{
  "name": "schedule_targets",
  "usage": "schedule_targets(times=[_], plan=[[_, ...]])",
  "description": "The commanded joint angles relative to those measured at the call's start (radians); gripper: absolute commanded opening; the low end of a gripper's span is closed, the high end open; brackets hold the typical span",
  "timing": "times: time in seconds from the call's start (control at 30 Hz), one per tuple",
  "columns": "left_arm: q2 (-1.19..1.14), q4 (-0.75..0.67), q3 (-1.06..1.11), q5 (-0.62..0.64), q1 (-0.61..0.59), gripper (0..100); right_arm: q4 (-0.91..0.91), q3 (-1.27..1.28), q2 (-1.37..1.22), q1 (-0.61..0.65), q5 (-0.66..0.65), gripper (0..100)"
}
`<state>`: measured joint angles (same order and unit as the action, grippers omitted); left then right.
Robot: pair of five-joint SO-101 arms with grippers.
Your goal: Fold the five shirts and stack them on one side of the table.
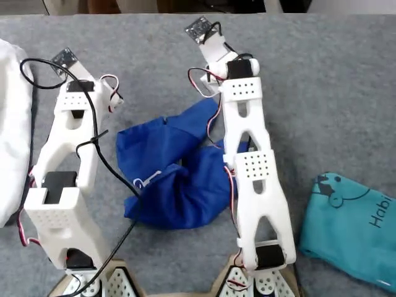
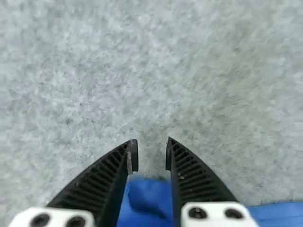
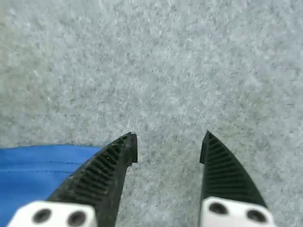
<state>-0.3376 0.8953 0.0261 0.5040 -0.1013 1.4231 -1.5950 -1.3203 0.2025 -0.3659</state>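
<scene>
A crumpled blue shirt point(image 1: 173, 179) lies in a heap on the grey carpeted table between my two arms. My left gripper point(image 2: 151, 146) hovers over bare carpet with its fingers a narrow gap apart. A bit of the blue shirt point(image 2: 147, 203) shows between them near their base, and I cannot tell whether it touches them. My right gripper point(image 3: 168, 142) stands partly open over bare carpet past the far edge of the blue shirt point(image 3: 38, 170), with nothing between its fingers. A folded teal shirt point(image 1: 349, 223) lies at the right edge.
White cloth point(image 1: 12, 124) lies along the table's left edge. The left arm point(image 1: 68, 142) and the right arm point(image 1: 247, 124) both stretch toward the far side. A black cable point(image 1: 99, 154) hangs along the left arm. Bare carpet point(image 1: 328, 80) spreads at the far right.
</scene>
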Motion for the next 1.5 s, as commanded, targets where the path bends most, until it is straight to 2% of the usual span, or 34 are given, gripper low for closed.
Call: schedule_targets(times=[0.0, 0.1, 0.27, 0.6, 0.77, 1.1, 1.33, 1.47], plan=[[-0.022, -0.055, 0.018, 0.009, 0.009, 11, -0.025, 0.005, 0.027, 0.004, 0.003, 18.4], [-0.036, -0.054, 0.015, 0.009, 0.003, 11, -0.026, 0.016, 0.027, 0.021, 0.002, 15.0], [-0.038, -0.055, 0.015, 0.009, -0.002, 11, -0.026, 0.071, 0.021, 0.045, -0.023, 14.8], [-0.042, -0.058, 0.015, 0.009, 0.000, 11, -0.040, 0.186, 0.053, 0.053, 0.041, 14.8], [-0.042, -0.057, 0.015, 0.009, 0.000, 11, -0.037, 0.194, 0.053, 0.047, 0.109, 14.8], [-0.042, -0.058, 0.015, 0.009, 0.003, 11, 0.063, 0.183, 0.054, 0.054, 0.109, 14.6], [-0.044, -0.055, 0.015, 0.009, 0.005, 11, 0.068, 0.168, 0.053, 0.058, 0.109, 14.3], [-0.044, -0.055, 0.015, 0.009, 0.005, 11, 0.083, 0.166, 0.053, 0.058, 0.109, 9.3]])
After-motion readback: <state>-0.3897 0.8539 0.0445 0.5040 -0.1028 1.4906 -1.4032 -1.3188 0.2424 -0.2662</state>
